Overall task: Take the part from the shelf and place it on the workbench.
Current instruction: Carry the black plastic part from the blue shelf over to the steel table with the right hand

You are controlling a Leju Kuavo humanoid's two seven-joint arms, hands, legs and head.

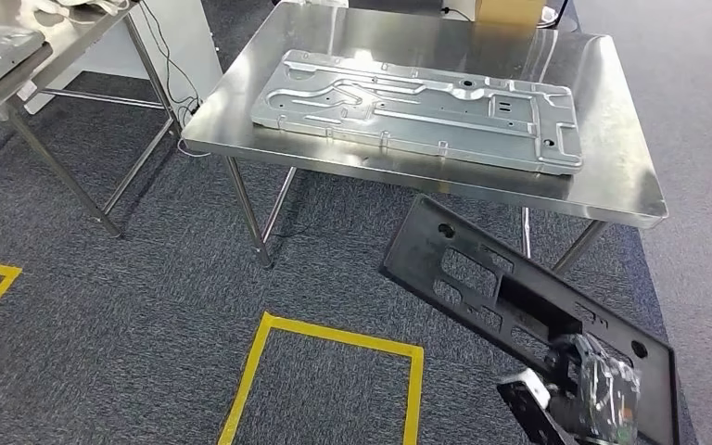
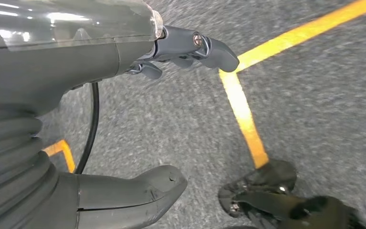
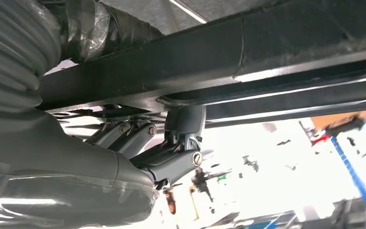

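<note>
A flat black part [image 1: 519, 301] with cut-outs hangs tilted in front of the steel workbench [image 1: 626, 190], below its near edge. My right hand [image 1: 579, 385] grips the part's near end at the lower right of the head view. In the right wrist view the fingers [image 3: 171, 160] curl around the black part's edge [image 3: 248, 57]. My left hand [image 2: 138, 109] hangs over the carpet, its fingers [image 2: 205, 47] and thumb [image 2: 138, 193] apart with nothing between them.
A large silver stamped metal panel [image 1: 417, 107] lies across the workbench, leaving bare strips at the near edge and right side. A second steel table [image 1: 19, 79] stands at the far left. Yellow tape lines [image 1: 334, 338] mark the dark carpet. A cardboard box [image 1: 510, 9] sits at the workbench's far edge.
</note>
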